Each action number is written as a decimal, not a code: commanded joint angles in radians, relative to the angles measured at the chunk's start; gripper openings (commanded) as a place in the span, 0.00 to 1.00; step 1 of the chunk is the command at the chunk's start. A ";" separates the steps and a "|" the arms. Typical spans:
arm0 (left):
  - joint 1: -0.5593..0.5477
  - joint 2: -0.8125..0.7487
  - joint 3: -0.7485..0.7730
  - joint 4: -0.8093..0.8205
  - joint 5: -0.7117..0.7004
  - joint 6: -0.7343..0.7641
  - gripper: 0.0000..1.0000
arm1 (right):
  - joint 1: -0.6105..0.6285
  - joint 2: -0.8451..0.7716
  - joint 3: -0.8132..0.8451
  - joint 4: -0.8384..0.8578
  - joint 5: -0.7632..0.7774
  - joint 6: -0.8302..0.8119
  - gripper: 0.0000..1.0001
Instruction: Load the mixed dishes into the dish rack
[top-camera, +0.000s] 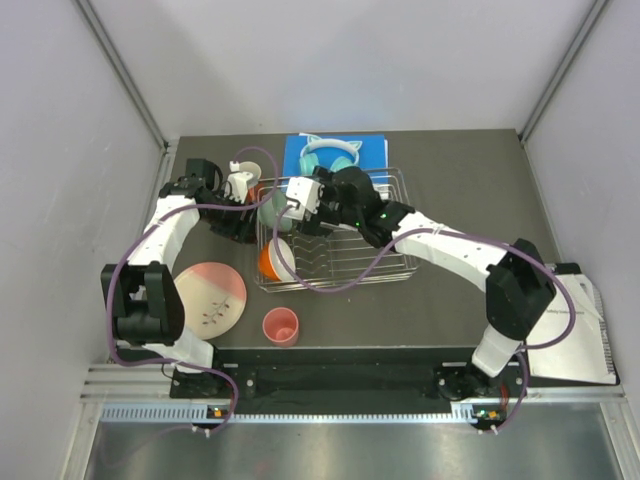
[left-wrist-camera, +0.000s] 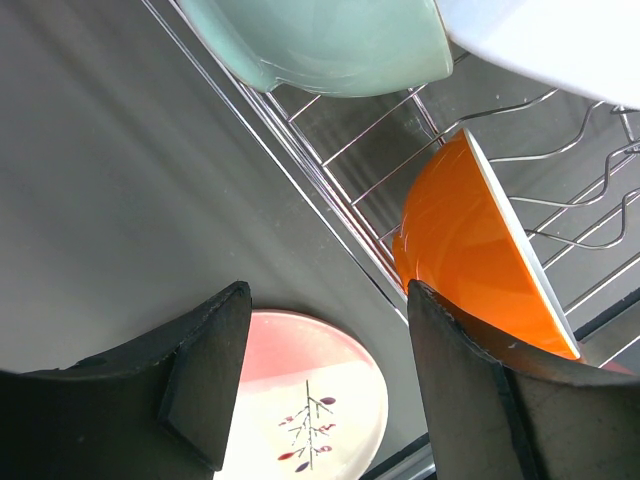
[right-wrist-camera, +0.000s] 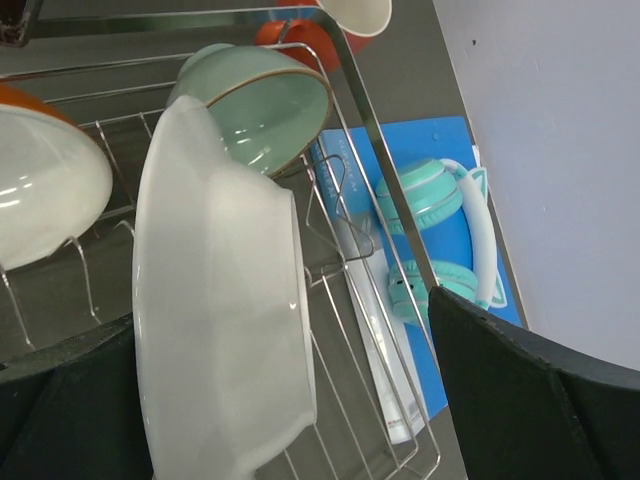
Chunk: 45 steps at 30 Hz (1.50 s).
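Right fingers (right-wrist-camera: 282, 320): I hold them wide apart, astride the white plate (right-wrist-camera: 220, 300) and clamped on nothing. The plate stands on edge inside the dish rack (right-wrist-camera: 372, 150), nearer one finger than the other. Its faces are turned toward my fingers, and its edge line runs away toward the mint green bowl (right-wrist-camera: 265, 110). My left fingers (left-wrist-camera: 328, 300), also apart, hang just beside the rack's left edge.

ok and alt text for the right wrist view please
A white dish stands on edge in the wire dish rack, between the open fingers of the right gripper. Behind it leans a mint green bowl; teal headphones lie on a blue book outside the rack.
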 joint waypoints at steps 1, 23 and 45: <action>-0.003 -0.028 0.002 0.008 0.016 0.006 0.68 | -0.014 0.039 0.105 0.073 0.022 -0.017 1.00; -0.003 -0.021 0.002 0.005 0.051 -0.011 0.68 | -0.111 0.122 0.223 0.131 -0.018 0.097 1.00; -0.006 -0.011 0.005 -0.001 0.056 -0.023 0.68 | -0.062 0.193 0.349 0.142 -0.124 0.201 1.00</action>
